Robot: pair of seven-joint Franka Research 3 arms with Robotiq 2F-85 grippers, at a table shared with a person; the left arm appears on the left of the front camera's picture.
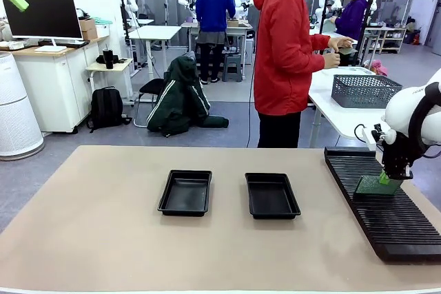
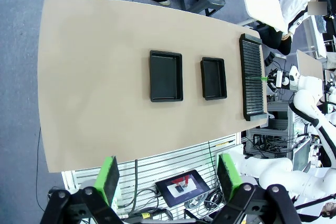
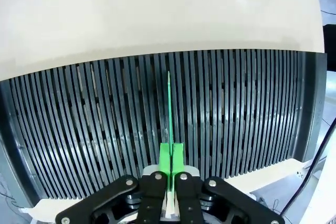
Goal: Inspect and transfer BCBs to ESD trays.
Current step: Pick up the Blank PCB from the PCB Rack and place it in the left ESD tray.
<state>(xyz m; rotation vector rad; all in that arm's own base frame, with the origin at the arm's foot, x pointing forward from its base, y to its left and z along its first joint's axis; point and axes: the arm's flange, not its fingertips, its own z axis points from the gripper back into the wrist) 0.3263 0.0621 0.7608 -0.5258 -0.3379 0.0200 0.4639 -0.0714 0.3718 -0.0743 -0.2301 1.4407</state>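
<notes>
A thin green BCB (image 1: 374,185) stands on edge in the long black slotted rack (image 1: 386,211) at the table's right side. My right gripper (image 1: 388,178) is shut on its top edge. In the right wrist view the BCB (image 3: 169,103) shows edge-on in a slot, pinched between the green pads of my right gripper (image 3: 171,158). Two black ESD trays (image 1: 185,193) (image 1: 271,195) lie bare side by side mid-table. My left gripper (image 2: 168,177) hangs high above the table, open with nothing between its fingers, and looks down on both trays (image 2: 166,75) (image 2: 213,78).
A person in a red hoodie (image 1: 286,53) stands beyond the far edge, turned toward a white side table with a grey mesh basket (image 1: 364,91). Bare beige tabletop (image 1: 96,225) lies left of and in front of the trays.
</notes>
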